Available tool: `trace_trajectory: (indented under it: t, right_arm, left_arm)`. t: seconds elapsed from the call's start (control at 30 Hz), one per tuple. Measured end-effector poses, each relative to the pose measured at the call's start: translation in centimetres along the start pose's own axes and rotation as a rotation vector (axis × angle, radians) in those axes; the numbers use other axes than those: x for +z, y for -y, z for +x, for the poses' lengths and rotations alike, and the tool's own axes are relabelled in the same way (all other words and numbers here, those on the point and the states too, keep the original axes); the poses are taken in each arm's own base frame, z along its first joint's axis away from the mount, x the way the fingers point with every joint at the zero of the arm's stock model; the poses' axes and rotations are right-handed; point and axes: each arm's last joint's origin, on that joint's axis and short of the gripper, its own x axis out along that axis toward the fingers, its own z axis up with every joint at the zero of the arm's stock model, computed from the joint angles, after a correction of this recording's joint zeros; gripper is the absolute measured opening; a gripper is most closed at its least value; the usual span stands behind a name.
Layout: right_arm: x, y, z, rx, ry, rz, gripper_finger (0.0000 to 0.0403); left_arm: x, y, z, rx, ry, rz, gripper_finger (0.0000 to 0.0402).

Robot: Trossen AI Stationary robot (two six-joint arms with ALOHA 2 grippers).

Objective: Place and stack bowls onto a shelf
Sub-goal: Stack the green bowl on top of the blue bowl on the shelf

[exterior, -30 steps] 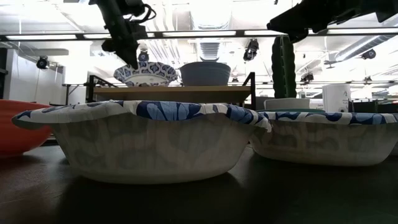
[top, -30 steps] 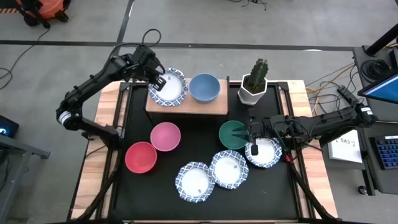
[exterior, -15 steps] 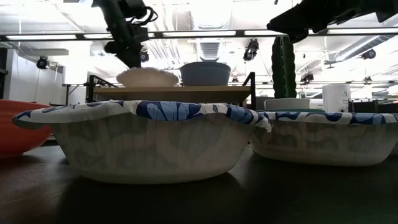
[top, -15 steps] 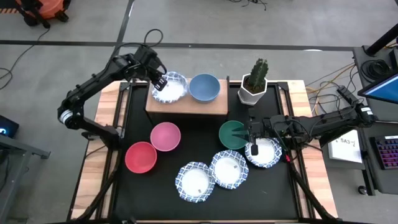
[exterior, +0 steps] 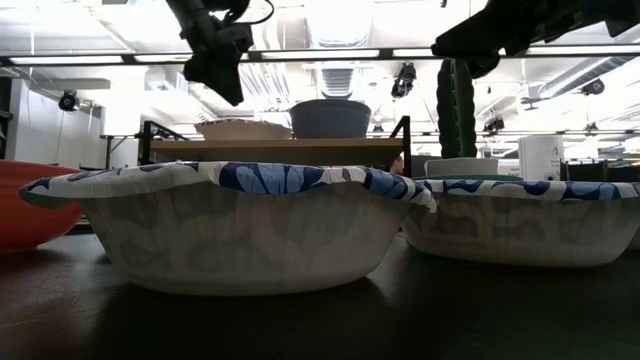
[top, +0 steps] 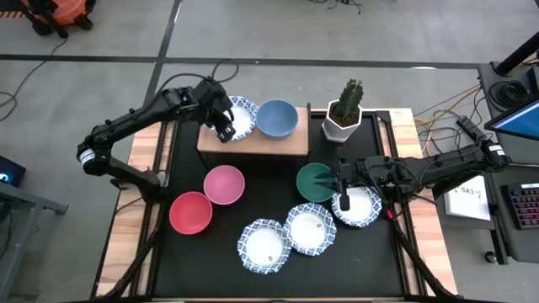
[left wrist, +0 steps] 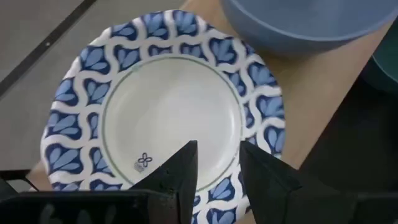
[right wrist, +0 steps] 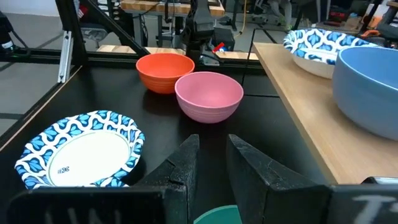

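On the light-wood shelf (top: 253, 145) stand a blue-rimmed patterned bowl (top: 242, 117) at the left end and a blue bowl (top: 276, 119) beside it, both on their bases. My left gripper (left wrist: 217, 163) is open just above the patterned bowl's (left wrist: 168, 106) near-left rim; the low view shows a gap between gripper (exterior: 226, 92) and bowl (exterior: 243, 129). My right gripper (right wrist: 213, 149) is open over the right rim of the green bowl (top: 313, 183). The pink bowl (top: 223, 184), the red bowl (top: 190, 212) and three more patterned bowls (top: 265, 246) (top: 310, 228) (top: 360, 206) sit on the black tabletop.
A white faceted pot with a cactus (top: 344, 118) stands right of the shelf at the table's far side. The shelf top is bare to the right of the blue bowl (top: 299, 139). The wooden table edges (top: 135, 210) run along both sides.
My left gripper set the patterned bowl down on the shelf's left end: it was tilted and raised and now lies flat. The gripper let go and drew back toward the near edge, ending slightly above the bowl.
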Motion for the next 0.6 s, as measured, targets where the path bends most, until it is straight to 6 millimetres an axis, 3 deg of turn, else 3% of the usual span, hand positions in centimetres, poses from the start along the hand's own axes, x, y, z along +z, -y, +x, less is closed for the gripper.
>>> trace_trajectory:
  t: [0.37,0.6]
  right_arm:
    - [0.0,-0.1,0.0,0.010,-0.005,0.123,0.0073]
    - [-0.5,0.0,-0.1,-0.010,-0.087,0.276,0.0073]
  left_arm:
    - [-3.0,2.6,-0.3,0.101,0.000,0.036,0.0079]
    - [-5.6,5.4,-2.3,-0.016,0.141,0.016,0.0072]
